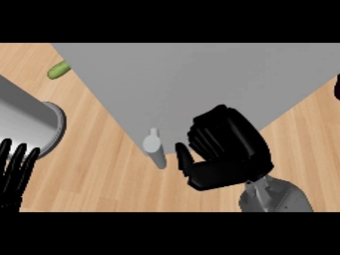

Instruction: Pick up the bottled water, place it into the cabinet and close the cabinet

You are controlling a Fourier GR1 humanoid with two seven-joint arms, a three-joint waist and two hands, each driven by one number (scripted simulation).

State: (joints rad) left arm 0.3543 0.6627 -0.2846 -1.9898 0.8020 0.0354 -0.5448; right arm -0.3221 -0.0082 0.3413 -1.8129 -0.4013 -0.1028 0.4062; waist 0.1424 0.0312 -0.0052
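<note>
Fingers (217, 127) of the right hand (228, 154) are bent into a cup, with the thumb spread clear toward 9 o'clock. The hand encloses nothing visible.

Bottled water (154, 148) lies at 9 o'clock from the right hand, just beside the thumb and apart from it. The bottle stands upright. Its long axis runs almost along the line of sight, so the pale cap shows toward 12 o'clock and the body tapers toward 6 o'clock.

The bottle sits at the near corner of the grey cabinet (202, 74), which spreads toward 12 o'clock. Whether the bottle stands inside the cabinet or on the wooden counter (106, 174) in front cannot be determined; no door can be made out. The arrangement fits either an approach to grasp or a withdrawal after release.

The right hand is the nearer hand. The left hand (7, 174) rests at 8 o'clock near the view's edge, fingers straight and up, well apart from the bottle.

No brand, label or writing is legible on any item.
</note>
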